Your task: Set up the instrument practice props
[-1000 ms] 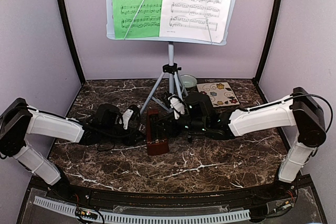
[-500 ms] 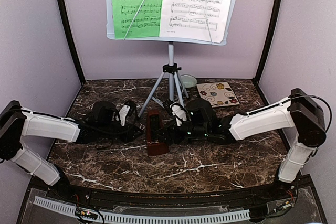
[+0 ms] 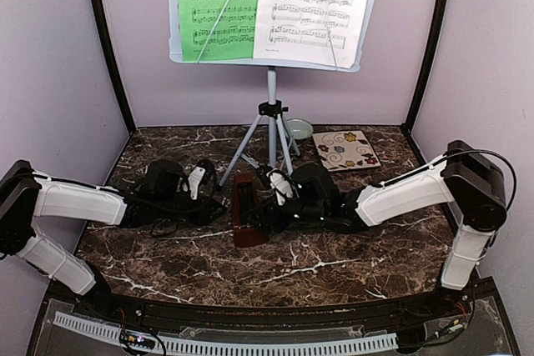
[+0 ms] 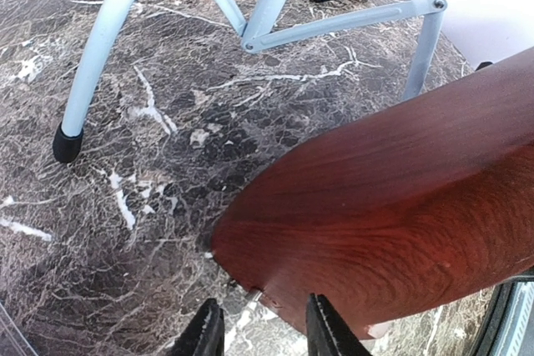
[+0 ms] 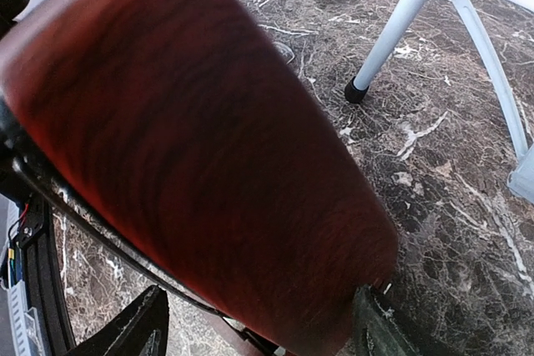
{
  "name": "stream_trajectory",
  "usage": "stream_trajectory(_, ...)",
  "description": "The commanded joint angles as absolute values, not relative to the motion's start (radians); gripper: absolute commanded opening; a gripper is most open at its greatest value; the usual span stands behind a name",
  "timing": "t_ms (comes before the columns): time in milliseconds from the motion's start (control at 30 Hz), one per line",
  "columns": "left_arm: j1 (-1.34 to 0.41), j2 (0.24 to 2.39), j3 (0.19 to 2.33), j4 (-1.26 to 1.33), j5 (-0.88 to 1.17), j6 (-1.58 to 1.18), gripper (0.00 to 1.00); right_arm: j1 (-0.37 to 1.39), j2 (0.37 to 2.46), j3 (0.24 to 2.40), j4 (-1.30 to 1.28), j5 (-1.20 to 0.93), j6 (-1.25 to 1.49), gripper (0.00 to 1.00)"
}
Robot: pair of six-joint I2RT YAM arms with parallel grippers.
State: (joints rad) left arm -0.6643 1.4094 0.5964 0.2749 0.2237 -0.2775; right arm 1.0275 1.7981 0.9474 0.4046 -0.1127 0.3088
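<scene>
Right gripper (image 5: 259, 331) spreads wide astride the metronome (image 3: 249, 210), just in front of the stand's tripod legs (image 3: 247, 146); left gripper (image 4: 263, 335) sits half-closed at its base edge, grip unclear. Looks rigid, glossy, likely slippery, so take the flat sides low.

The left arm (image 3: 79, 203) and right arm (image 3: 405, 193) are white tubes with chunky black joints, thin black cables trailing off.

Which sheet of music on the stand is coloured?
The left sheet: it is bright green, while the right sheet beside it is plain white.
</scene>
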Motion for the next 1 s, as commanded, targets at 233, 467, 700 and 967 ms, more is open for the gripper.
stream_trajectory(233, -0.643, 1.402, 0.636, 0.250, 0.237, -0.278, 0.36, 1.059, 1.848, 0.936, 0.523, -0.178, 0.393, 0.76)
stream_trajectory(467, -0.640, 1.414, 0.646, 0.253, 0.247, -0.276, 0.37, 1.063, 1.830, 0.927, 0.512, -0.156, 0.396, 0.76)
stream_trajectory(700, -0.640, 1.410, 0.639, 0.259, 0.252, -0.279, 0.37, 1.062, 1.791, 0.947, 0.476, -0.111, 0.391, 0.80)
stream_trajectory(967, -0.638, 1.377, 0.619, 0.261, 0.231, -0.285, 0.40, 1.062, 1.731, 0.941, 0.458, -0.062, 0.389, 0.88)
